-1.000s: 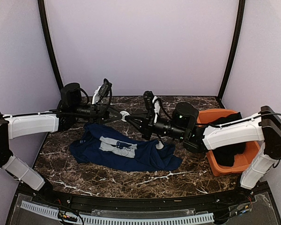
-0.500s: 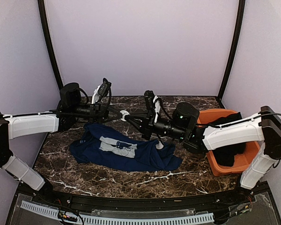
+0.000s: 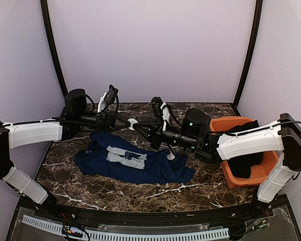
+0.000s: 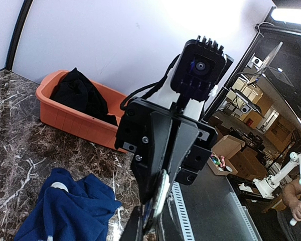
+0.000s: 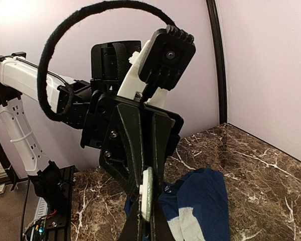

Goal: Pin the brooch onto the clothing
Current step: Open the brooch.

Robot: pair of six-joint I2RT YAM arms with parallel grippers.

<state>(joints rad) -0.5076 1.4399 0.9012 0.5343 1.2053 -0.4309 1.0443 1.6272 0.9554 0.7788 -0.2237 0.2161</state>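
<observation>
One brooch (image 5: 147,200) is pinched tight by both the left gripper (image 3: 127,122) and the right gripper (image 3: 138,125), above one blue shirt (image 3: 135,164).

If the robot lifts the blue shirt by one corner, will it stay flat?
Probably not. The navy T-shirt lies crumpled on the marble table, so it likely droops and bunches. Pushed, it would probably wrinkle rather than slide whole.

Overhead camera, high behind the bases, looks down on the marble table (image 3: 140,188). Wrist cameras face each other close up: left sees the right wrist camera (image 4: 199,65), right the left wrist camera (image 5: 169,52). All three catch the navy T-shirt (image 3: 135,163) (image 4: 65,211) (image 5: 203,198).
</observation>
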